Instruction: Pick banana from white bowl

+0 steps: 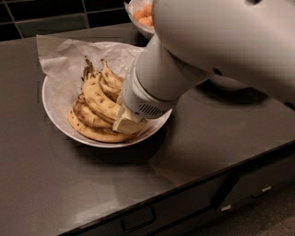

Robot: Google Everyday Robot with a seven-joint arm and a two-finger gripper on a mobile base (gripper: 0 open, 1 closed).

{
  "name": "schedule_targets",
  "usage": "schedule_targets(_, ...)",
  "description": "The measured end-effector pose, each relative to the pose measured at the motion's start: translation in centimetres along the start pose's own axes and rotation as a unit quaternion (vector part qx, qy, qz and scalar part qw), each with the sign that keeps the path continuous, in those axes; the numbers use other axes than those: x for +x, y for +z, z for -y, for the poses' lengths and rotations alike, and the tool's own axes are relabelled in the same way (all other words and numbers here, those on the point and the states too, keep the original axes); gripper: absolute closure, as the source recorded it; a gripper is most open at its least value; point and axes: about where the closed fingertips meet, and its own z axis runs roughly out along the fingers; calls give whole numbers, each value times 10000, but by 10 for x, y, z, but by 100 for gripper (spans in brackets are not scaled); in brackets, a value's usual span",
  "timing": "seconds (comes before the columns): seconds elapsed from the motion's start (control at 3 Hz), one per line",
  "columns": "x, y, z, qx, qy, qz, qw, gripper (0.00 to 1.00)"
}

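- At centre left of the frame we find the white bowl (51, 109), wide and shallow. It is lined with crinkled white paper (62, 57) that spills past its upper-left rim onto the dark countertop (69, 184).
- Inside the bowl we note a bunch of bananas lying on the paper, stems pointing toward the top of the frame.
- The banana (97, 96), plump, yellow and finely freckled, lies on top of the flatter, brown-streaked bananas (94, 133) below it.
- We record the gripper (127, 123) down inside the right half of the bowl, its cream-coloured end against the right end of the bunch. Whether it touches the banana or sits just beside it, we cannot tell.
- The gripper is partly open and closing, but we cannot tell whether it has hold of anything, as the wrist housing covers it.
- The pale grey arm (184, 69) runs from the upper right of the frame down to the bowl.
- At the top edge, behind the arm, we see a smaller bowl (138, 26) holding round orange fruit (144, 14).
- Along the lower edge we note a drawer handle (138, 220) on the cabinet front.
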Motion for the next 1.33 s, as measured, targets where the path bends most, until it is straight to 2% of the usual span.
schedule_targets(0.33, 0, 0, 0, 0, 0, 0, 10000, 88)
schedule_targets(0.67, 0, 0, 0, 0, 0, 0, 10000, 100)
schedule_targets(1.0, -8, -14, 1, 107, -127, 144, 9998, 100)
schedule_targets(1.33, -25, -41, 6, 324, -424, 455, 9975, 100)
